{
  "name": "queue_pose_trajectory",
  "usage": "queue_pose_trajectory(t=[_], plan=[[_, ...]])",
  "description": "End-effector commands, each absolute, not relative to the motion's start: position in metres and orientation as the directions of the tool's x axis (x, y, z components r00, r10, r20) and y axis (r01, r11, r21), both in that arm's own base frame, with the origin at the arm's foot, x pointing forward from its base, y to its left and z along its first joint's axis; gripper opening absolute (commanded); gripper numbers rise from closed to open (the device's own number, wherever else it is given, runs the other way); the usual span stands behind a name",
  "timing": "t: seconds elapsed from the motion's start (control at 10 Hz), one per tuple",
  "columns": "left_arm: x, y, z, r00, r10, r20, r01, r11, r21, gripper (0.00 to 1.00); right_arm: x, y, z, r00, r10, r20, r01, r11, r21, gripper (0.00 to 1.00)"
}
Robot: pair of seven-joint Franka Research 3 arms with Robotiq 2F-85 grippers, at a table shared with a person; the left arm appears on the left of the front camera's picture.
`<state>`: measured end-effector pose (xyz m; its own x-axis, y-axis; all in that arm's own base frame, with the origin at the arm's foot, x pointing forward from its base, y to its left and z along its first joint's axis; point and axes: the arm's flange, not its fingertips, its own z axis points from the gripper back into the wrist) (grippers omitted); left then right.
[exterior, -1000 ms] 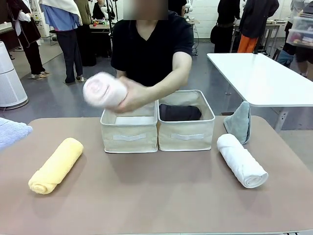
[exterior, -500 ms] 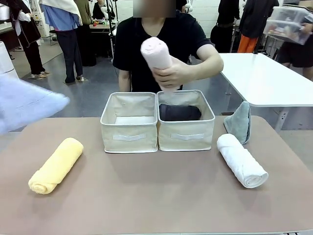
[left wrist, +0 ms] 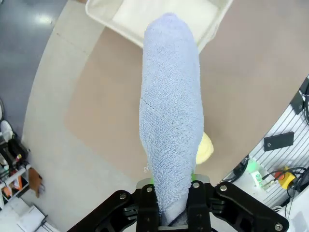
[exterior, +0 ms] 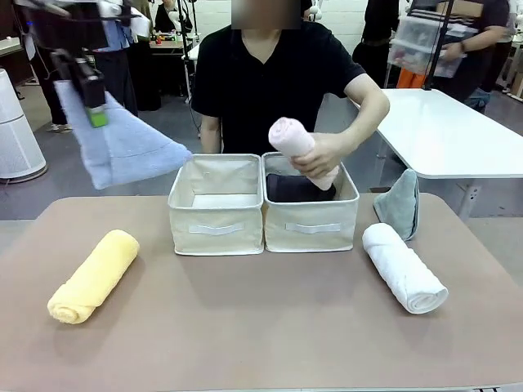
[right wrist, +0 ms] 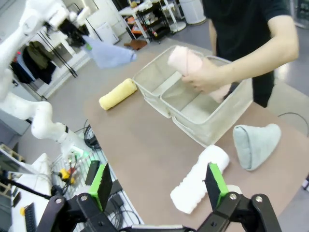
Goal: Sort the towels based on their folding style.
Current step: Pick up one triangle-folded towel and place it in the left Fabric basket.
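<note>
Lavender-blue towel (exterior: 124,149) in left gripper (exterior: 96,115)

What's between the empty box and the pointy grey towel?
The other beige bin, holding a dark towel, with a person's hand holding a pink roll over it. The front view shows this.

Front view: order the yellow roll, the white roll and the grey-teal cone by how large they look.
1-2. yellow roll and white roll: look about alike, no ranking between them.
3. grey-teal cone: clearly smallest, though it stands farther from the camera.
</note>
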<state>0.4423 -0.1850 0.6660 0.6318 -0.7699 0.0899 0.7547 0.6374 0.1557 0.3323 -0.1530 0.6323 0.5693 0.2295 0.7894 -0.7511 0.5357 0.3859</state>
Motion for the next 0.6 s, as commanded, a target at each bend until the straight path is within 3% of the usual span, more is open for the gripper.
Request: queue_pose_trajectory(t=[0.0,0.2,0.5], plan=[[0.480,-0.205,0.682,0.582,-0.808,0.087,0.792,0.588,0.164,0.19,0.333,-0.152,0.632,0.562,0.214,0.799,-0.758,0.521,0.393,1.00],[0.511,-0.238,0.678,0.533,-0.843,0.077,0.839,0.538,0.083,0.19,0.333,-0.152,0.632,0.562,0.214,0.799,-0.758,0.521,0.393,1.00],[0.537,-0.262,0.654,0.533,-0.846,0.012,0.839,0.530,0.118,0.19,0.333,-0.152,0.632,0.562,0.214,0.799,-0.758,0.521,0.393,1.00]])
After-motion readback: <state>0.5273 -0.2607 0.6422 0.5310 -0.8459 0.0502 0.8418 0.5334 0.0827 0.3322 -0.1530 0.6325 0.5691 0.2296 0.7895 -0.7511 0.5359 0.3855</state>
